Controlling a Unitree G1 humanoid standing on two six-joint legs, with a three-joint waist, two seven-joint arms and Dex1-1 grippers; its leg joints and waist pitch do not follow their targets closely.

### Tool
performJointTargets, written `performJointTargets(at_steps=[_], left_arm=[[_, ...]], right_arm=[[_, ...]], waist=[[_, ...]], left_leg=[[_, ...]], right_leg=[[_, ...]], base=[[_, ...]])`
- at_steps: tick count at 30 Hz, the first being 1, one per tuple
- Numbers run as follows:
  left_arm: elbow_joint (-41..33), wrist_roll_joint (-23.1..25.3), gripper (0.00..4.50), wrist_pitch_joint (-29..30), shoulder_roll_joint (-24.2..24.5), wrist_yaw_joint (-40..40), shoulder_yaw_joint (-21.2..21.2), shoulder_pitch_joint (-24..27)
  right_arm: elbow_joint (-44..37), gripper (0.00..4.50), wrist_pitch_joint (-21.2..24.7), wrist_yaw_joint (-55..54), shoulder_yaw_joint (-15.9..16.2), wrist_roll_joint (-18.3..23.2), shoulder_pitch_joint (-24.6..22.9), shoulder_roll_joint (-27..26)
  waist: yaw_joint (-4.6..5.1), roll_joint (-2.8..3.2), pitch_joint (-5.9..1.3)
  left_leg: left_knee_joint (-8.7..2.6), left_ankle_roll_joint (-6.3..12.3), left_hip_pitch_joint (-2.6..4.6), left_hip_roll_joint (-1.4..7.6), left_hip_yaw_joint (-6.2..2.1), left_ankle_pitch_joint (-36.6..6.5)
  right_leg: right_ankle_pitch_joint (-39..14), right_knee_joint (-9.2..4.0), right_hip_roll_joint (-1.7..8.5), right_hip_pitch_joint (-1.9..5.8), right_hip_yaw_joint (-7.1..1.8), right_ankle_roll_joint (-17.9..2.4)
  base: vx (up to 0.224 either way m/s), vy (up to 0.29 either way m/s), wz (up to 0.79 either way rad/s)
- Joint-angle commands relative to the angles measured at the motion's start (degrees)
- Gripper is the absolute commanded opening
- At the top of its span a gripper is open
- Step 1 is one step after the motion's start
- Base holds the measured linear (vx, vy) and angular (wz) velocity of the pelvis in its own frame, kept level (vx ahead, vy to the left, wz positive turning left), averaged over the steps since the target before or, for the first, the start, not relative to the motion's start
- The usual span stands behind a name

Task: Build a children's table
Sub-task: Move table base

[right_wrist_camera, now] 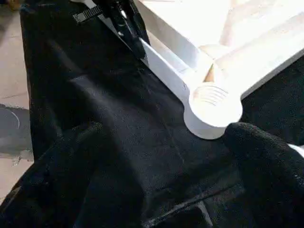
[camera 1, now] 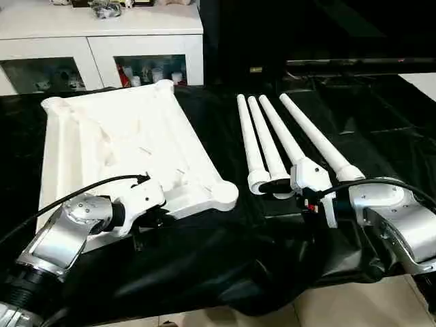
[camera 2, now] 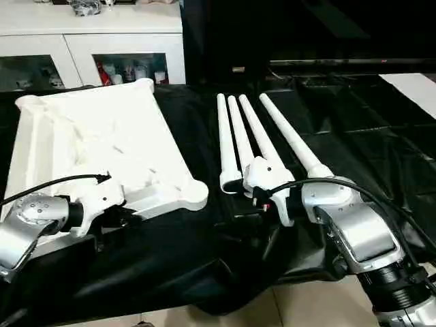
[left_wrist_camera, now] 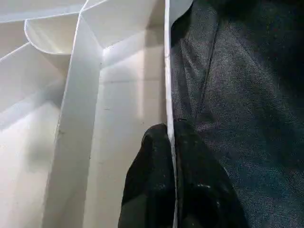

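The white tabletop (camera 1: 122,143) lies upside down on the left of the black cloth, ribs and round corner sockets facing up. My left gripper (left_wrist_camera: 170,130) is shut on its thin near rim (left_wrist_camera: 167,71), one finger on each side of the wall. Four white tapered legs (camera 1: 272,136) lie side by side to the right, thick ends toward me. At those thick ends my right gripper (camera 1: 289,197) stands open and holds nothing. In the right wrist view its fingers (right_wrist_camera: 266,156) frame the nearest threaded corner socket (right_wrist_camera: 213,104), and the left gripper (right_wrist_camera: 128,28) shows beyond it.
A black cloth (camera 1: 218,259) covers the work surface, and its wrinkled front edge falls to the pale floor (camera 1: 340,306). A white cabinet with glass doors (camera 1: 102,48) stands behind the tabletop. Dark furniture lines the back right.
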State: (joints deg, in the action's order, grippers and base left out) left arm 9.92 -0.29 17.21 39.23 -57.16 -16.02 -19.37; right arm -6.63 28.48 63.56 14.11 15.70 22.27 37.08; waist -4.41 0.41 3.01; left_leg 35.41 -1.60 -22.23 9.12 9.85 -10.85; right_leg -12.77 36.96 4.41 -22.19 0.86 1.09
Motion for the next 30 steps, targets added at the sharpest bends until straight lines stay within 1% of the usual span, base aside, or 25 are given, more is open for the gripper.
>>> performJointTargets(at_steps=[1, 3, 4, 6, 7, 8, 9, 10, 12, 13, 15, 16, 17, 20, 22, 23, 24, 26, 27, 28, 29, 30], left_arm=[[1.89, 3.35, 0.03, 2.08, 2.56, 3.68, 2.4, 0.92], [1.6, 2.81, 0.03, 2.36, 2.63, 3.55, 2.84, 1.27], [1.23, 2.76, 0.03, 2.74, 2.84, 3.39, 2.83, 1.53], [0.52, 2.66, 0.03, 3.37, 3.15, 3.16, 2.79, 2.08], [-0.11, 2.47, 0.03, 3.89, 3.17, 3.2, 2.92, 2.5], [-0.98, 2.45, 0.03, 4.94, 3.16, 3.47, 3.02, 2.81], [-2.11, 2.19, 0.03, 6.16, 3.06, 3.58, 3.14, 3.14], [-4.48, 1.66, 0.03, 8.72, 2.85, 3.8, 3.36, 3.74], [-8.97, 1.18, 0.03, 12.97, 2.33, 4.57, 3.16, 4.63], [-8.97, 1.18, 0.03, 12.97, 2.33, 4.57, 3.16, 4.63], [-12.19, 0.43, 0.03, 16.06, 1.07, 5.17, 3.13, 5.58], [-12.9, 0.32, 0.03, 17.05, 0.7, 5.44, 3.15, 5.72], [-13.62, 0.54, 0.03, 18.18, 0.54, 5.85, 3.14, 5.75], [-16.04, 0.12, 0.03, 21.4, -0.16, 6.97, 3.8, 5.61], [-17.34, -0.4, 0.03, 21.41, -0.62, 7.23, 4.31, 5.49], [-17.6, -0.6, 0.03, 20.61, -0.78, 7.2, 4.42, 5.48], [-17.68, -0.67, 0.03, 19.96, -0.84, 7.15, 4.43, 5.49], [-17.07, -0.49, 0.03, 16.75, -0.74, 6.7, 4.08, 5.51], [-17.07, -0.49, 0.03, 16.75, -0.74, 6.7, 4.08, 5.51], [-16.43, -0.51, 0.29, 14.46, -0.75, 6.72, 4.12, 5.51], [-16.43, -0.51, 0.29, 14.46, -0.75, 6.72, 4.12, 5.51], [-15.99, -0.54, 0.46, 12.59, 0.12, 6.39, 4.56, 5.54]], right_arm=[[0.0, 4.5, -0.39, -0.24, 0.32, -0.38, 0.83, 0.04], [0.09, 4.5, -0.4, -0.28, 0.26, -0.44, 0.87, -0.04], [0.15, 4.5, -0.41, -0.28, 0.25, -0.48, 0.88, -0.08], [0.22, 4.5, -0.49, -0.35, 0.26, -0.6, 0.87, -0.13], [0.22, 4.5, -0.47, -0.47, 0.21, -0.61, 0.84, -0.17], [0.3, 4.5, -0.44, -0.54, 0.15, -0.58, 0.86, -0.21], [0.31, 4.5, -0.45, -0.61, 0.12, -0.59, 0.84, -0.23], [0.37, 4.5, -0.47, -0.73, 0.05, -0.6, 0.84, -0.26], [0.36, 4.5, -0.46, -0.98, -0.11, -0.65, 0.72, -0.37], [0.36, 4.5, -0.46, -0.98, -0.11, -0.65, 0.72, -0.37], [0.39, 4.5, -0.5, -1.32, -0.33, -0.74, 0.58, -0.68], [0.46, 4.5, -0.52, -1.38, -0.37, -0.77, 0.6, -0.79], [0.51, 4.5, -0.55, -1.41, -0.4, -0.77, 0.62, -0.84], [0.58, 4.5, -0.66, -1.58, -0.45, -0.78, 0.66, -0.89], [0.84, 4.5, -0.88, -1.77, -0.55, -0.87, 0.72, -0.9], [0.96, 4.5, -0.99, -1.89, -0.56, -0.94, 0.8, -0.95], [1.03, 4.5, -1.07, -1.95, -0.56, -0.99, 0.85, -0.99], [1.12, 4.5, -1.13, -2.06, -0.58, -1.03, 0.95, -1.06], [1.12, 4.5, -1.13, -2.06, -0.58, -1.03, 0.95, -1.06], [1.19, 4.5, -1.13, -2.12, -0.63, -0.96, 1.06, -1.17], [1.19, 4.5, -1.13, -2.12, -0.63, -0.96, 1.06, -1.17], [1.13, 4.5, -1.03, -2.31, -1.01, -0.6, 1.25, -1.5]], waist=[[-0.26, -0.13, -2.84], [-0.12, -0.13, -2.77], [-0.06, -0.24, -2.73], [0.03, -0.32, -2.81], [0.14, -0.34, -2.81], [0.3, -0.02, -2.86], [0.32, -0.11, -2.85], [0.37, 0.13, -2.97], [0.5, -0.03, -3.01], [0.44, 0.04, -3.04], [0.35, 0.01, -3.22], [0.34, 0.0, -3.22], [0.23, 0.31, -3.27], [-0.01, 0.21, -3.22], [-0.09, 0.19, -3.17], [-0.11, -0.04, -3.14], [-0.16, 0.03, -3.15], [-0.28, 0.08, -3.19], [-0.35, 0.11, -3.3], [-0.44, 0.05, -3.31], [-0.56, 0.07, -3.4], [-0.7, 0.1, -3.45]], left_leg=[[-5.78, -1.51, 1.08, 3.63, -1.77, -17.32], [-5.86, -1.9, 1.03, 3.57, -1.85, -17.89], [-5.88, -2.0, 1.21, 3.58, -1.82, -18.58], [-5.78, -1.89, 1.42, 3.57, -1.72, -18.49], [-5.8, -1.73, 1.32, 3.53, -1.68, -17.93], [-5.84, -1.85, 1.21, 3.54, -1.72, -17.61], [-5.84, -1.76, 1.17, 3.53, -1.76, -17.46], [-5.8, -1.84, 1.3, 3.59, -1.71, -17.09], [-5.77, -1.31, 1.07, 3.55, -1.75, -15.78], [-5.65, -0.96, 1.16, 3.53, -1.69, -15.03], [-5.36, -0.05, 1.17, 3.44, -1.45, -13.14], [-5.36, 0.19, 1.18, 3.44, -1.41, -12.74], [-5.29, 0.47, 1.27, 3.39, -1.33, -12.26], [-5.26, 0.72, 1.26, 3.35, -1.29, -12.27], [-5.32, 0.67, 1.26, 3.36, -1.36, -12.6], [-5.34, 0.61, 1.23, 3.35, -1.33, -13.07], [-5.35, 0.58, 1.22, 3.35, -1.38, -13.13], [-5.35, 0.53, 1.21, 3.37, -1.42, -13.12], [-5.3, 0.58, 1.29, 3.39, -1.38, -12.77], [-5.23, 0.79, 1.25, 3.34, -1.38, -12.38], [-5.18, 0.89, 1.23, 3.35, -1.33, -11.7], [-5.08, 1.18, 1.18, 3.34, -1.31, -10.87]], right_leg=[[-13.97, -5.08, 3.91, 1.33, -1.92, -12.27], [-15.16, -5.2, 3.97, 1.41, -1.94, -11.82], [-16.13, -5.35, 3.95, 1.24, -1.99, -11.53], [-16.07, -5.44, 3.93, 1.12, -2.12, -11.62], [-15.65, -5.43, 3.89, 1.17, -2.09, -11.78], [-14.89, -5.41, 3.87, 1.28, -2.06, -11.99], [-14.69, -5.38, 3.82, 1.3, -2.01, -12.03], [-13.58, -5.14, 3.83, 1.34, -2.05, -12.36], [-11.55, -5.06, 3.68, 1.54, -1.91, -12.94], [-9.88, -5.01, 3.58, 1.44, -1.89, -13.48], [-6.19, -4.78, 3.43, 1.55, -1.87, -14.57], [-5.43, -4.76, 3.41, 1.58, -1.85, -14.84], [-4.27, -4.78, 3.32, 1.58, -1.8, -15.25], [-3.95, -4.73, 3.32, 1.73, -1.76, -15.73], [-4.76, -4.83, 3.31, 1.75, -1.73, -15.64], [-5.62, -4.95, 3.28, 1.75, -1.73, -15.39], [-5.95, -4.92, 3.32, 1.78, -1.74, -15.28], [-6.13, -4.99, 3.32, 1.74, -1.76, -14.81], [-5.44, -4.88, 3.27, 1.72, -1.75, -14.71], [-4.93, -4.91, 3.25, 1.71, -1.75, -14.68], [-3.8, -4.74, 3.26, 1.76, -1.76, -14.7], [-2.6, -4.66, 3.22, 1.73, -1.74, -14.76]], base=[[0.0, 0.0, 0.0], [0.0, 0.0, 0.0], [0.0, 0.0, 0.0], [0.0, 0.0, 0.0], [0.0, 0.0, 0.0], [0.0, 0.0, 0.0], [0.0, 0.0, 0.0], [0.0, 0.0, 0.0], [0.0, 0.0, 0.0], [0.0, 0.0, 0.0], [0.0, 0.0, 0.0], [0.0, 0.0, 0.0], [0.0, 0.0, 0.0], [0.0, 0.0, 0.0], [0.0, 0.0, 0.0], [0.0, 0.0, 0.0], [0.0, 0.0, 0.0], [0.0, 0.0, 0.0], [0.0, 0.0, 0.0], [0.0, 0.0, 0.0], [0.0, 0.0, 0.0], [0.0, 0.0, 0.0]])
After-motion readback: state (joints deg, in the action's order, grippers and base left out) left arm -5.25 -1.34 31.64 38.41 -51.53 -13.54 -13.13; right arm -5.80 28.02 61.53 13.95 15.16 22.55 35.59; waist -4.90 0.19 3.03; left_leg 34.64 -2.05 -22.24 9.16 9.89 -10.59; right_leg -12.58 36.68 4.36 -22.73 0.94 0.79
